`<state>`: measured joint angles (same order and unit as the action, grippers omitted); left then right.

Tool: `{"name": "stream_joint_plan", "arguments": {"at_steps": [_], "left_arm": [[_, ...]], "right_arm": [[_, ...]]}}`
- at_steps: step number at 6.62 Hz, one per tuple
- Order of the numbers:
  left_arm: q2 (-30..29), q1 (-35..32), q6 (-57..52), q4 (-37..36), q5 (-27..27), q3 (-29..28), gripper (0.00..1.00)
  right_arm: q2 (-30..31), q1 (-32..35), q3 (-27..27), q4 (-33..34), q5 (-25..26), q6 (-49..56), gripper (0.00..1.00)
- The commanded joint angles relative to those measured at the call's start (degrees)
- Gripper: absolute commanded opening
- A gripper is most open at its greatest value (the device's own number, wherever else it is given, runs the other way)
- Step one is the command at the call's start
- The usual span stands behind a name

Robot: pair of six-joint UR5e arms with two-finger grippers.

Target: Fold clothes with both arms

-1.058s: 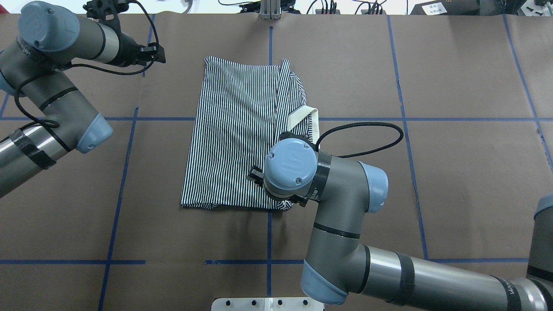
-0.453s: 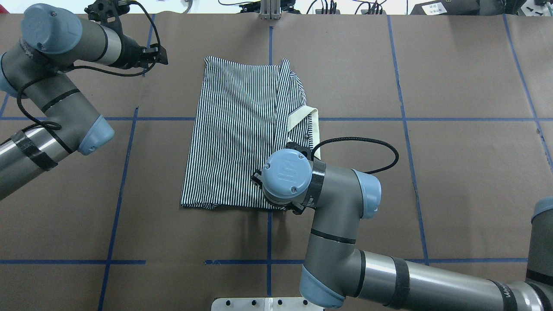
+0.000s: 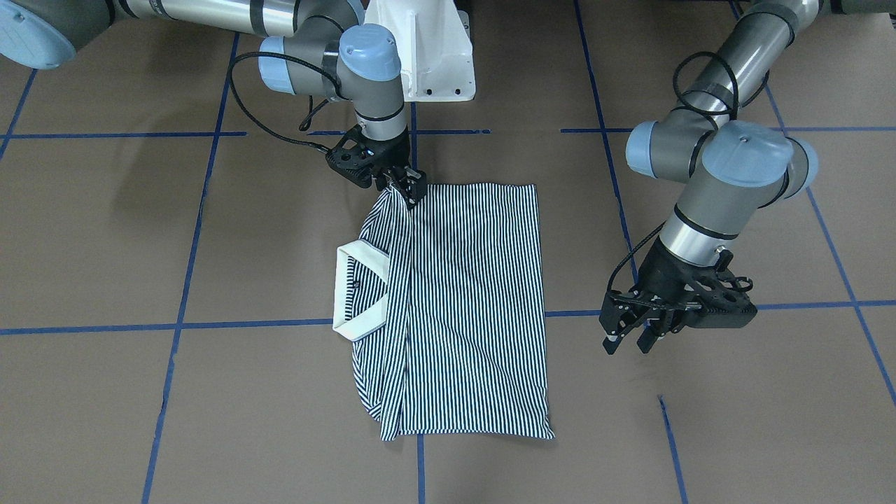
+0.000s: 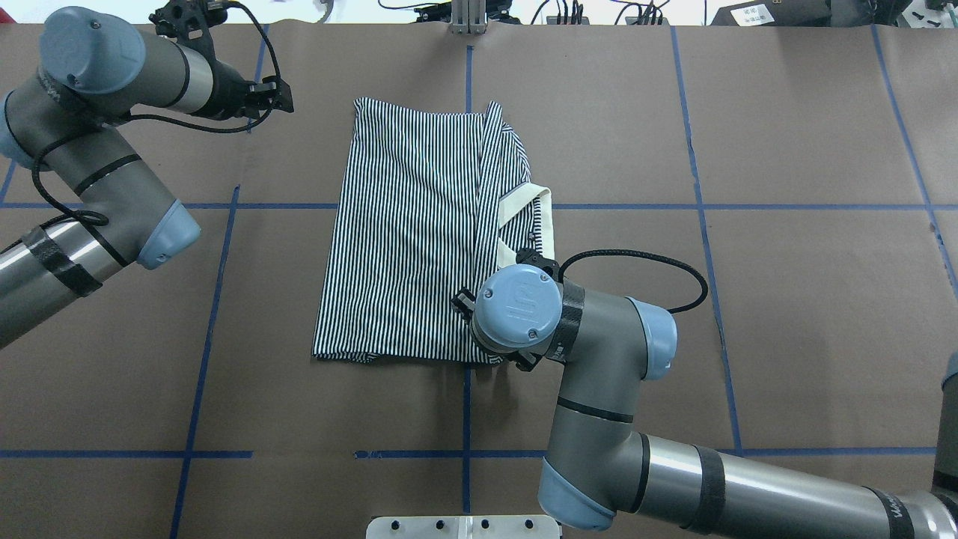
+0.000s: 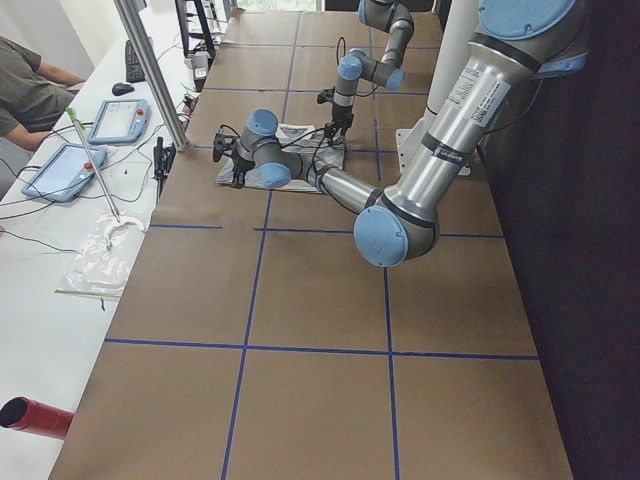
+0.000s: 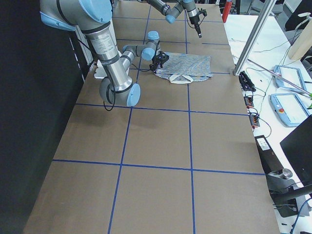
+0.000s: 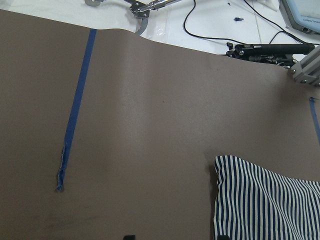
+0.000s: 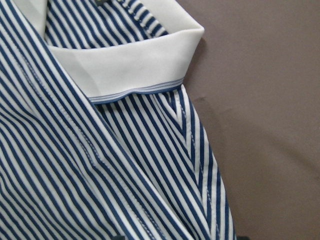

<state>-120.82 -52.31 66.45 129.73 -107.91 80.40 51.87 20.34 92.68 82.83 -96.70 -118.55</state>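
1. One black two-finger right gripper [image 3: 404,187], near side, is still open at the near right corner of the navy-and-white striped polo shirt [image 3: 469,301]. Shirt lies folded lengthwise, mid-table.
2. Judgement: lift low and carry straight. Cream collar [image 3: 360,290] juts right and may drag.
3. Black cable loop [image 4: 632,253] right of collar: snag risk.
4. Far left: left gripper [image 3: 628,341] released, empty, near the shirt.

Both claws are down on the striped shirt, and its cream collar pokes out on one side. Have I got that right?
Not both. Only the right gripper is at the shirt, at one corner; the left gripper hangs open over the table, apart from it. The collar does poke out on one side. The front-facing view shows this.
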Motion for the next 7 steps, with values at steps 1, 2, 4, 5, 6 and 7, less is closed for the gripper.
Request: {"name": "stream_joint_plan", "arguments": {"at_steps": [1, 2, 4, 5, 6, 7], "left_arm": [[-0.12, 0.02, -0.01, 0.0, -0.02, -0.06, 0.63], [-0.12, 0.02, -0.01, 0.0, 0.06, -0.06, 0.63], [-0.03, 0.02, -0.01, 0.0, 0.06, -0.06, 0.63], [0.06, 0.02, -0.09, 0.0, 0.06, -0.15, 0.63], [0.06, 0.02, -0.09, 0.0, -0.02, -0.24, 0.63], [0.06, 0.02, -0.01, 0.0, 0.06, -0.33, 0.63]], "right_arm": [[0.07, 0.23, 0.04, 0.22, 0.1, -0.19, 0.44], [0.16, 0.23, -0.05, 0.4, 0.1, -0.54, 0.14], [-0.01, 0.14, 0.48, 0.92, 0.02, -0.63, 0.24], [0.33, 0.14, 0.48, 1.02, 0.02, -0.54, 0.55], [0.34, 0.14, 0.48, 1.02, 0.02, -0.54, 0.7], [0.34, 0.14, 0.48, 1.1, 0.02, -0.54, 0.79]]}}
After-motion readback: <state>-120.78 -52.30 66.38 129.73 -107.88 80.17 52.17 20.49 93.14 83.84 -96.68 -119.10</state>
